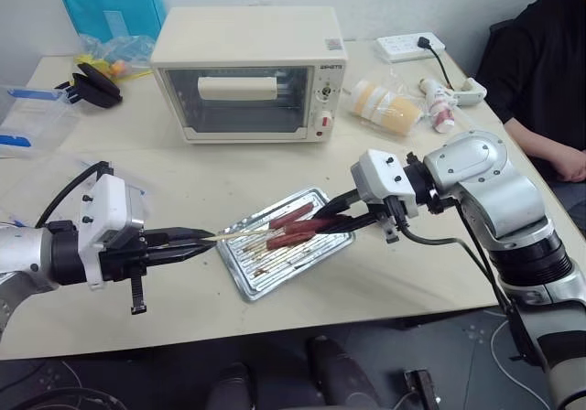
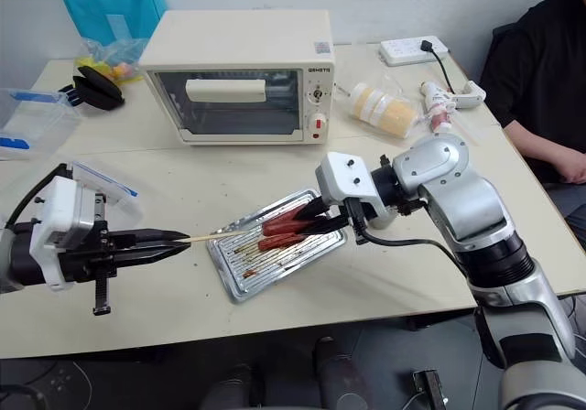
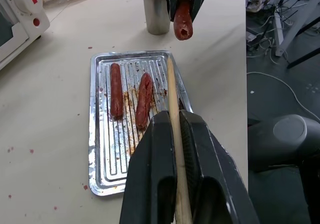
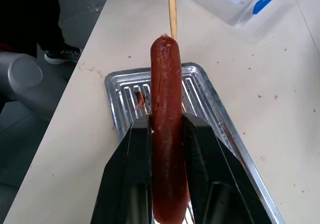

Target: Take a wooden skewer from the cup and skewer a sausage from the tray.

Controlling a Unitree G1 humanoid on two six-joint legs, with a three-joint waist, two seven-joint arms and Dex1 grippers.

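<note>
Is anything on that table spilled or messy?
Yes. The shiny ribbed metal tray has reddish-brown sauce smeared beside its two sausages, and small red specks dot the beige tabletop around it. Nothing looks tipped or broken.

Head stereo pair looks forward-down over the table (image 1: 275, 167); each wrist cam sights close along its fingers from opposite ends, all sharing the tray (image 3: 100, 149).
</note>
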